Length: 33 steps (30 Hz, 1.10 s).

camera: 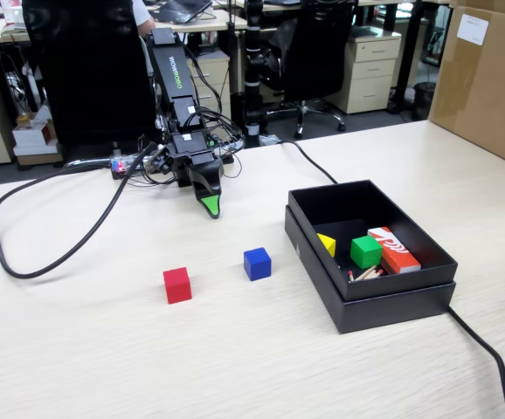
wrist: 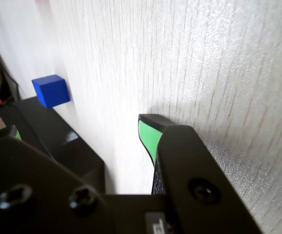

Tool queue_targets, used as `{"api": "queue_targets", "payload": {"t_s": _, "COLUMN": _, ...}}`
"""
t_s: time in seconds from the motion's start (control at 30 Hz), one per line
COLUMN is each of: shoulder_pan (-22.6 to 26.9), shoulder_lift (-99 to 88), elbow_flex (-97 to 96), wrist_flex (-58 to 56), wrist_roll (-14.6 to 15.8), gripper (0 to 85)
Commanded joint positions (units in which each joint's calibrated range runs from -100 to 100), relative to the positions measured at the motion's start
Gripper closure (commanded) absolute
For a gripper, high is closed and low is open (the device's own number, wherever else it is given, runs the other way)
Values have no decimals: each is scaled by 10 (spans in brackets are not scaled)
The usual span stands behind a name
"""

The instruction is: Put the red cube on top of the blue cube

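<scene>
Stacking not begun: small matte red cube (camera: pixel 176 285) lower left, apart from dark-blue cube (camera: pixel 257 263); green-tipped black gripper (camera: pixel 210 208) empty, opening unclear.

The robot is a slim black plastic arm (camera: pixel 176 87) built of boxy segments, one carrying small white lettering. A tangle of thin black wires (camera: pixel 209 127) loops around its lower joints. The black two-jaw gripper (camera: pixel 210 209) tapers to a point and has bright green pads (wrist: pixel 148 136) lining the inner faces. In the wrist view, dark recessed screws (wrist: pixel 203 190) sit in the matte black jaw housings.
</scene>
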<state>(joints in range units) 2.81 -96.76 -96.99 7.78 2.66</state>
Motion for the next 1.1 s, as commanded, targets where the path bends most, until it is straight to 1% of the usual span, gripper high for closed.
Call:
{"api": "queue_targets", "payload": {"t_s": 0.0, "shoulder_pan": 0, "shoulder_lift": 1, "elbow_flex": -6, "wrist_flex": -12, "wrist_roll": -1, "gripper": 367}}
{"api": "queue_targets", "payload": {"t_s": 0.97, "shoulder_pan": 2, "shoulder_lift": 0, "elbow_flex": -7, "wrist_flex": -12, "wrist_roll": 1, "gripper": 367}}
{"api": "queue_targets", "payload": {"t_s": 1.07, "shoulder_pan": 2, "shoulder_lift": -1, "elbow_flex": -7, "wrist_flex": -12, "wrist_roll": 0, "gripper": 380}}
